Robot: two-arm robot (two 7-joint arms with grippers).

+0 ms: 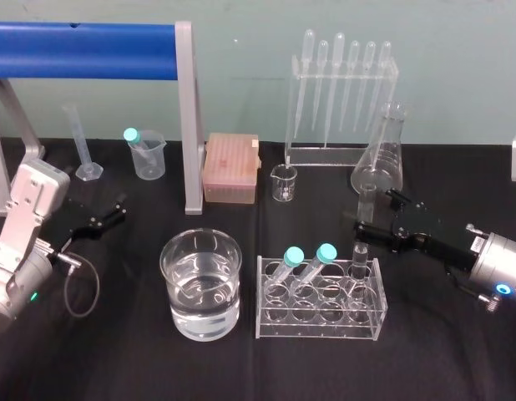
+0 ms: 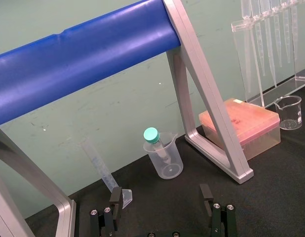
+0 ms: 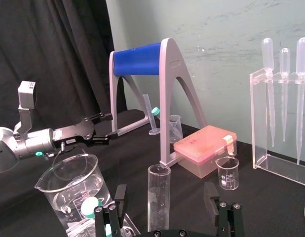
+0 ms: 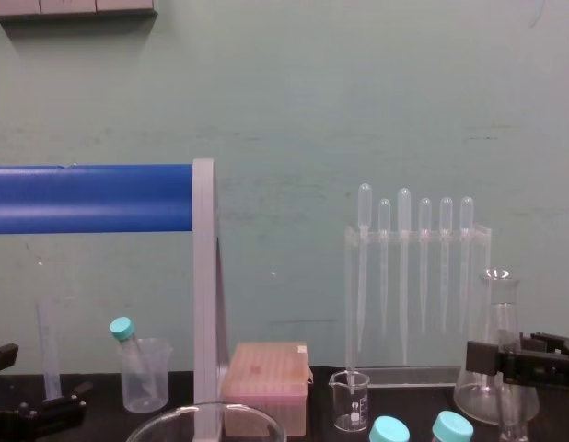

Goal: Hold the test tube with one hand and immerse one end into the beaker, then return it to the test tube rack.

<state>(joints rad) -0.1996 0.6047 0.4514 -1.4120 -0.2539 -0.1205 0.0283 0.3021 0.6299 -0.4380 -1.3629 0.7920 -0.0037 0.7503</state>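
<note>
**Right gripper (image 1: 376, 213) staged at the long, slim, clear glass test tube (image 3: 158, 197), fingers spread wide.**
The tube stands upright in the clear acrylic test tube rack (image 1: 321, 324), between the tool's fingers and touching neither, so you can close on its upper part without tipping it. The wide clear glass beaker (image 1: 176, 288), part-filled with clear liquid, sits beyond the rack from the tool. Its broad mouth leaves room for the dip. The left gripper (image 1: 118, 210) rests spread open, well apart from the tool.

blue bar (image 1: 83, 50) on grey legs (image 1: 189, 125), pink box (image 1: 231, 167), teal caps (image 1: 293, 255), black table (image 1: 442, 351), pale green wall (image 1: 241, 50), clear colourless beaker (image 1: 201, 284) and test tube (image 3: 158, 197).
</note>
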